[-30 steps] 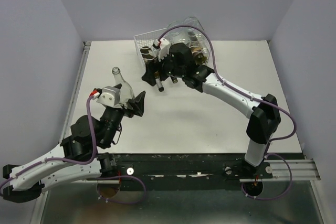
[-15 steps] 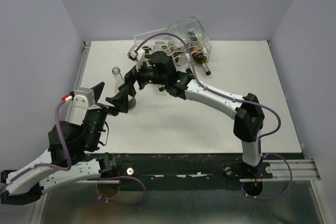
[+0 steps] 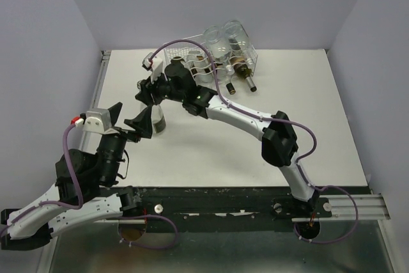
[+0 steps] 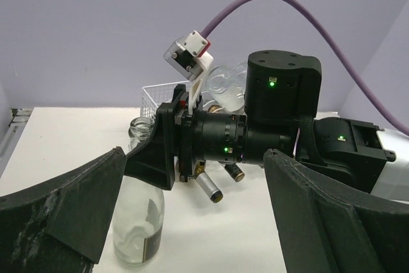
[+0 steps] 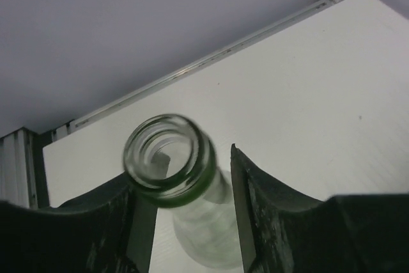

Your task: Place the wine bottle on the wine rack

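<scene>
The wine bottle [image 3: 157, 121], clear glass with a dark label, stands upright on the white table left of centre. My right gripper [image 3: 148, 93] reaches over it from the right. In the right wrist view the right gripper [image 5: 183, 167] has a finger on each side of the bottle's neck [image 5: 203, 231]. The left finger is against the neck and a thin gap shows at the right finger. My left gripper [image 3: 128, 118] sits just near-left of the bottle, wide open and empty. The left wrist view shows the bottle [image 4: 137, 222] beside the left finger [image 4: 70, 202]. The wine rack [image 3: 181, 51] stands at the back.
The white wire rack [image 4: 155, 94] holds several bottles: clear ones [image 3: 234, 35] on top and dark necks [image 3: 246, 82] poking out toward the table. The right arm's forearm [image 3: 243, 116] stretches across the middle of the table. Purple walls close in the left, back and right.
My right arm swung left from the rack to the bottle, and its jaws narrowed around the neck. My left gripper stayed open and shifted slightly to the left.
</scene>
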Robot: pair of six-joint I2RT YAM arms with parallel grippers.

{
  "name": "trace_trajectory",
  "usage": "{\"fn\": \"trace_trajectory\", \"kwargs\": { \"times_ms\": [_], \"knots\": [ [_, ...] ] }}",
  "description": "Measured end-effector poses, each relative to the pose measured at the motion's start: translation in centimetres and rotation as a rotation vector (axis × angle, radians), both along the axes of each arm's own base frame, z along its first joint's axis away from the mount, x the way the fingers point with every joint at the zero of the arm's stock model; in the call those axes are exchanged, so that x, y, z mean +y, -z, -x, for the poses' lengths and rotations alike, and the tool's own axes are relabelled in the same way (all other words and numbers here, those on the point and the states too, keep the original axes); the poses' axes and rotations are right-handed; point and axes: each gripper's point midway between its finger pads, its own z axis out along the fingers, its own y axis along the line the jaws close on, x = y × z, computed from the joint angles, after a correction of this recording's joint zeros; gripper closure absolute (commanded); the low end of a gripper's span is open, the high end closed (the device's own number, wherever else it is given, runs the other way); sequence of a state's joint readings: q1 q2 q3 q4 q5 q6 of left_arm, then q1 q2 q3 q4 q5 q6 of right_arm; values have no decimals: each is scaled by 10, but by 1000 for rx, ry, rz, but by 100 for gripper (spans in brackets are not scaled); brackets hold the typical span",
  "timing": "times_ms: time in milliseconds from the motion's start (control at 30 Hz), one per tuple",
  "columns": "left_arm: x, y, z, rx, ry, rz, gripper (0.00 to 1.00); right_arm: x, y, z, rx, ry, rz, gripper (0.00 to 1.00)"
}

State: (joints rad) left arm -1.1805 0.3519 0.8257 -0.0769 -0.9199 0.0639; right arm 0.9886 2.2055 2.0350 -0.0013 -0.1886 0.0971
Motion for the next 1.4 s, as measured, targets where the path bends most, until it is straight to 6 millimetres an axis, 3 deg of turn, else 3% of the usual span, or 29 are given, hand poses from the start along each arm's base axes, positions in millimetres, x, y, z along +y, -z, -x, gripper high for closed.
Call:
{"fn": "trace_trajectory", "kwargs": {
  "times_ms": [100, 133, 400, 567, 733, 967, 1133, 1233, 1400],
  "knots": [
    [-1, 3, -1, 9, -6, -17, 1, -2, 1, -6, -43, 23, 13, 98],
    [-2, 5, -2, 12, -7, -24, 1, -6, -1, -11, -48, 46, 12, 99],
    [-4, 6, -3, 17, -7, -35, 1, -27, -2, -4, -26, 114, 36, 100],
    [-7, 10, -3, 22, -5, -41, 1, -63, -1, 7, -5, 172, 105, 100],
    [-22, 39, -10, 47, -5, -108, 1, -109, -9, 23, 18, 220, 198, 100],
    [-88, 102, -16, 76, 162, -303, 1, -178, -61, 55, -4, 267, 206, 100],
    [-133, 132, -13, 94, 320, -377, 1, -219, -101, 81, -35, 276, 138, 100],
    [-158, 147, -13, 121, 416, -391, 1, -237, -113, 94, -40, 278, 112, 100],
    [-184, 149, -4, 92, 588, -335, 1, -255, -112, 106, -34, 271, 114, 100]
  ]
}}
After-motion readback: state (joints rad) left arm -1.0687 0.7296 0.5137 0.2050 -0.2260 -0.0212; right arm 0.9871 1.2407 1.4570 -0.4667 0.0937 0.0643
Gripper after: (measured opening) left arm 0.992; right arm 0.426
